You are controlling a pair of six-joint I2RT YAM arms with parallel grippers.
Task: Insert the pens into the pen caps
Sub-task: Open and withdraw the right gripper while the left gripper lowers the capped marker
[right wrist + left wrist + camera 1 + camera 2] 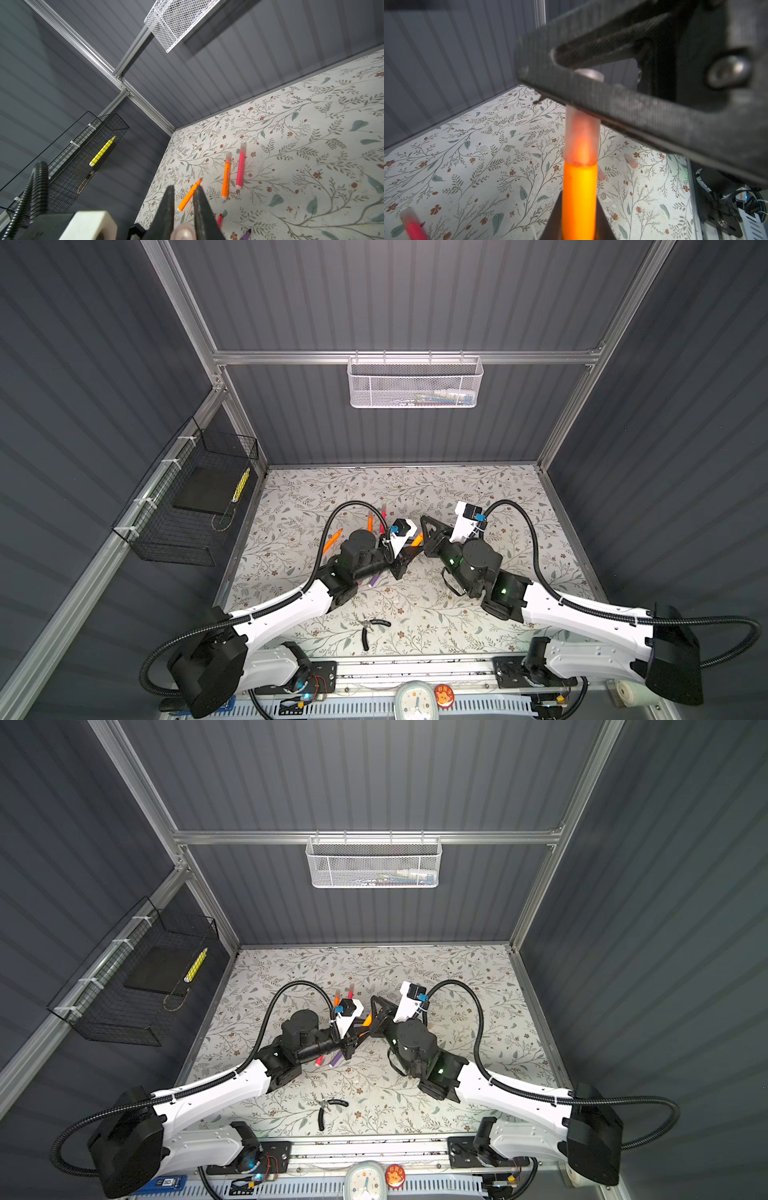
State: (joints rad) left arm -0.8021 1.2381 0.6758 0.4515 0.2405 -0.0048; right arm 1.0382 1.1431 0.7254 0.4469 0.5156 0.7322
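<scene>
The floral table (498, 497) filled the booth floor, and both arms leaned in over its middle. A white basket (415, 383) hung on the back rail. A black basket (187, 510) on the side wall held a yellow pen (102, 151). Pliers (370, 628) lay near the front edge, well apart from the pens. By the front rail sat a clock (415, 701) and a red badge (444, 695), whose characters were too small for me to read.

The left gripper (579, 218) was clamped on an orange pen (579, 187), held clear of the table with its tip toward the right gripper (184, 189). A cloudy cap (581, 137) sat over that tip, down to the barrel. The right gripper's jaws stood narrowly apart on either side of the cap's far end. Whether they pinched it, I could not tell.

Farther back on the table lay a bare pen (189, 195), orange. Beyond it a capped orange pen (226, 176) and a capped pink pen (240, 166) lay side by side. The capped orange pen carried dark print along its barrel, too blurred to read. A purple pen (374, 580) lay under the left arm. Two loose caps (630, 161) rested on the table past the held pen, near each other.
</scene>
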